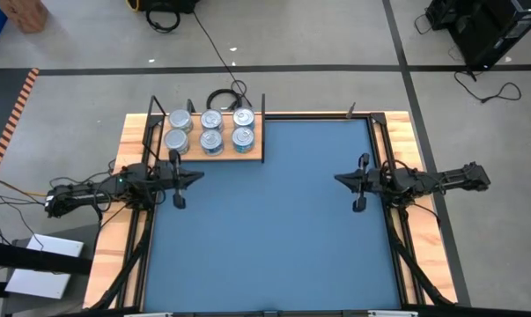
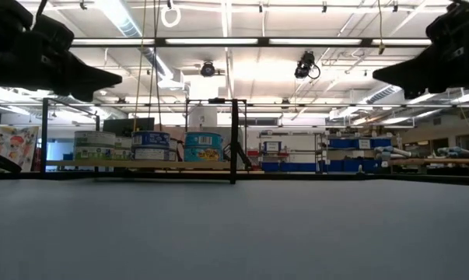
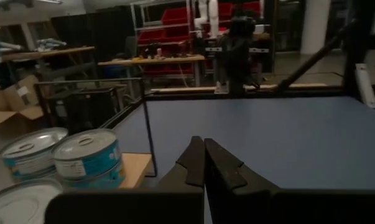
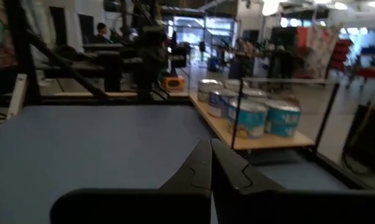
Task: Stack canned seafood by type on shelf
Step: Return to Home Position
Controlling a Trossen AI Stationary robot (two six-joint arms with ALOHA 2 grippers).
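The shelf (image 1: 252, 155), a light wooden board with thin black uprights, stands at the far left corner of the blue mat (image 1: 274, 229). Silver tins of canned seafood (image 1: 210, 130) with blue, teal or green-and-white labels stand on it in two rows of three; they also show in the low view (image 2: 151, 145) and both wrist views (image 3: 87, 155) (image 4: 249, 117). My left gripper (image 1: 199, 177) hovers shut at the mat's left edge, just in front of the shelf, pointing level toward the right. My right gripper (image 1: 337, 180) hovers shut at the mat's right edge, pointing level toward the left. Neither holds anything.
A coiled black cable (image 1: 223, 95) lies on the floor behind the shelf. Bare wooden table strips (image 1: 115, 229) (image 1: 424, 229) flank the mat. The shelf's black upright (image 2: 234, 140) rises at its near right corner. The mat between the two grippers is open room.
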